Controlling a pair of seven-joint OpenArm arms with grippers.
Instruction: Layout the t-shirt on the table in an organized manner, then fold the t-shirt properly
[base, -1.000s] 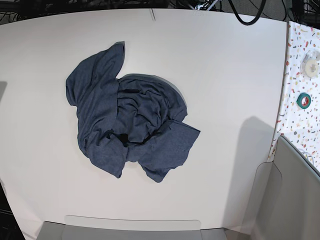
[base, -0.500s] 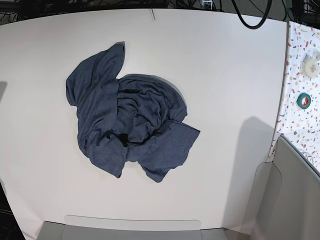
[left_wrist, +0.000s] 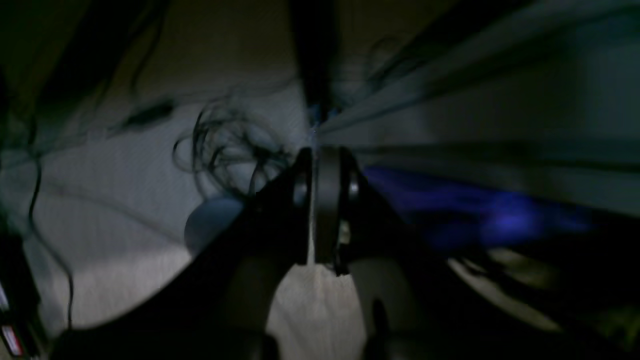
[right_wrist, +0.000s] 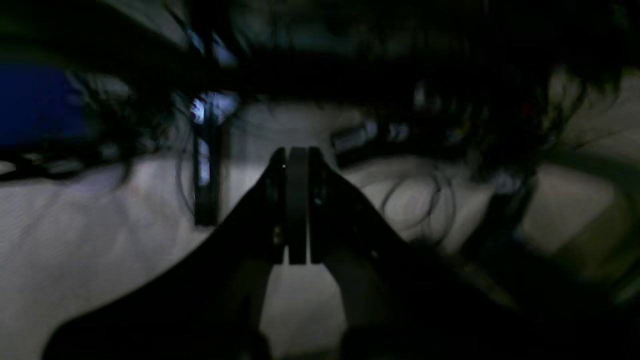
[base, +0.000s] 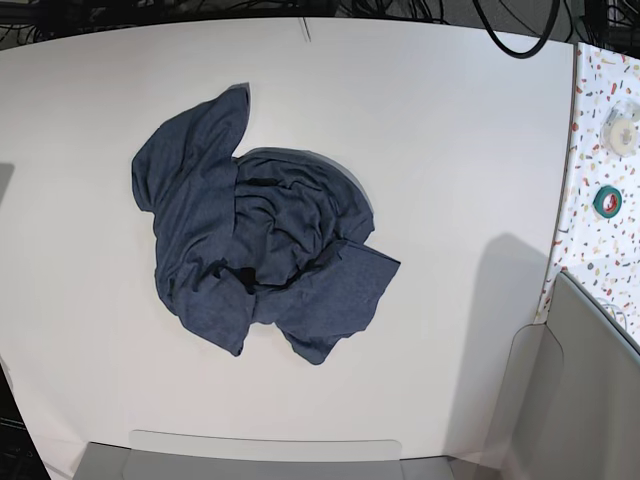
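One t-shirt, one table, and two tape rolls are visible.

Navy t-shirt lies crumpled in a heap on the white table.

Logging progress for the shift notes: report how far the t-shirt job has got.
Done: nothing yet. The t-shirt lies crumpled in a heap on the table, no lettering showing. In hand: nothing; the left gripper and right gripper are shut, empty and off the table, out of the base view. Left: spread the shirt flat, then fold it.
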